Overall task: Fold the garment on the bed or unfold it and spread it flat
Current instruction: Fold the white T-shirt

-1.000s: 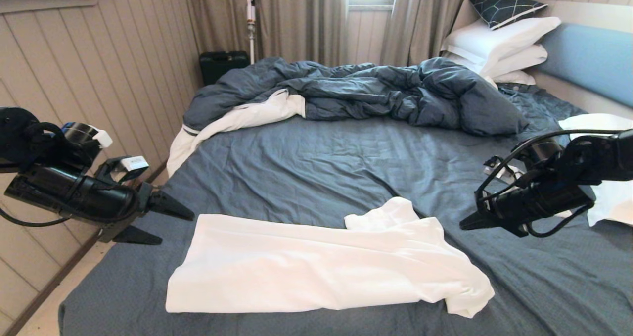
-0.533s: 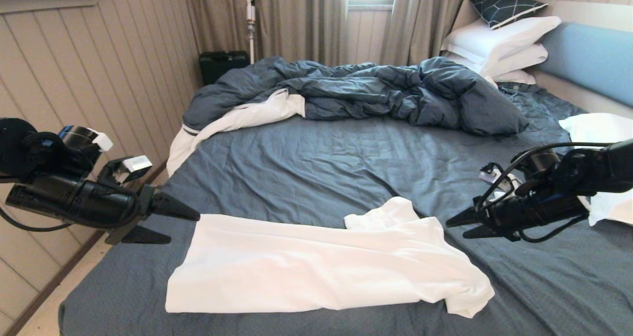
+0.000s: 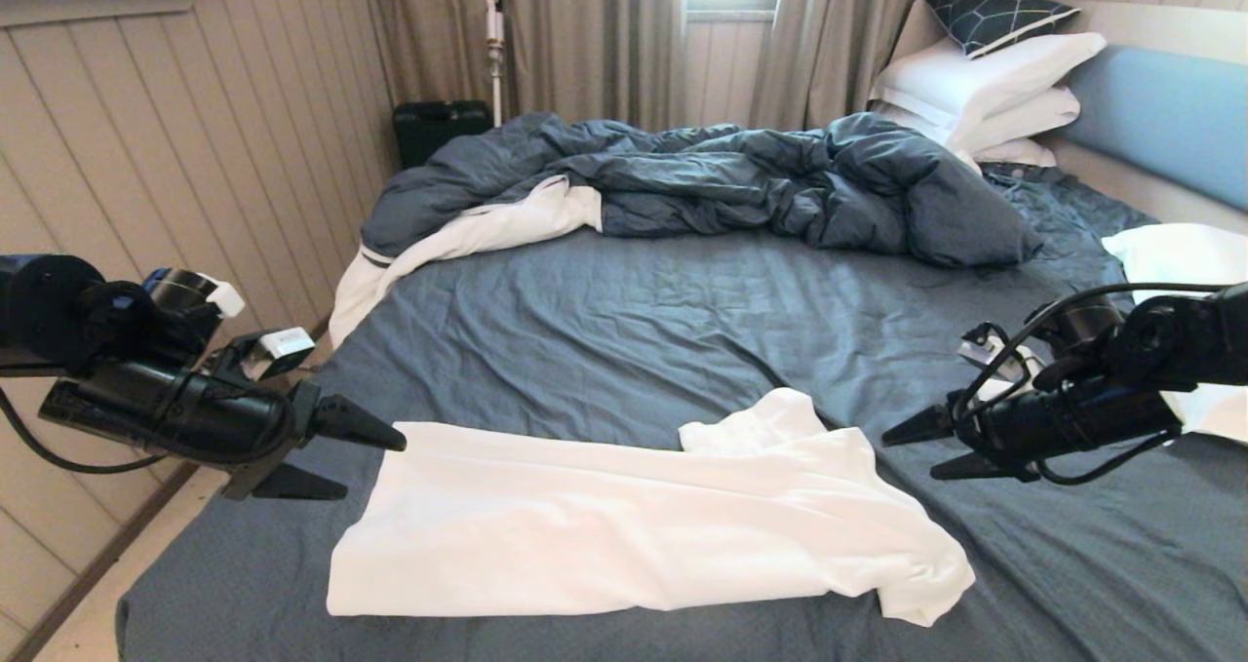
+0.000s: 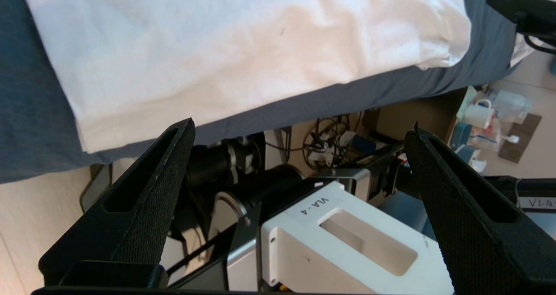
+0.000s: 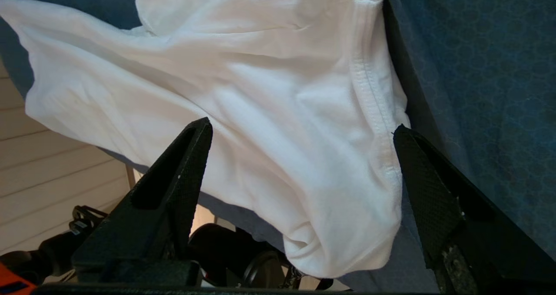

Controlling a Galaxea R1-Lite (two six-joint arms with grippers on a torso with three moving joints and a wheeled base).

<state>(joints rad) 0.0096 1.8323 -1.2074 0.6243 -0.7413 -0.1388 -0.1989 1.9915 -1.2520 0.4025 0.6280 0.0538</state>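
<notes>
The left end effector [image 3: 346,457] stands with its two black fingers spread wide and nothing between them — it hovers just beside the left end of the garment, tips pointing toward it but apart from the cloth. In the left wrist view the fingers [image 4: 143,199] frame the near edge of the bed and the robot's own base below, with the white cloth lying beyond them.

The right end effector [image 3: 912,447] is likewise parted and empty, tips aimed at the garment's right end, near it and not touching. Its wrist view shows the fingers [image 5: 173,186] spread to either side of a hemmed, bunched sleeve or corner of the shirt.

The T-shirt [image 3: 624,525] lies on the near part of the bed [image 3: 634,321], a long white band whose long axis runs from left to right along the bed's near edge. Its left end is a fairly straight edge; its right end is crumpled, with one sleeve flipped up toward the far side and a loose corner drooping near the edge. No print shows on the upward face.

Farther back — a rumpled dark-blue duvet [image 3: 702,179] with white lining, and white pillows [image 3: 985,87] stacked against the light-blue headboard [image 3: 1160,121].
</notes>
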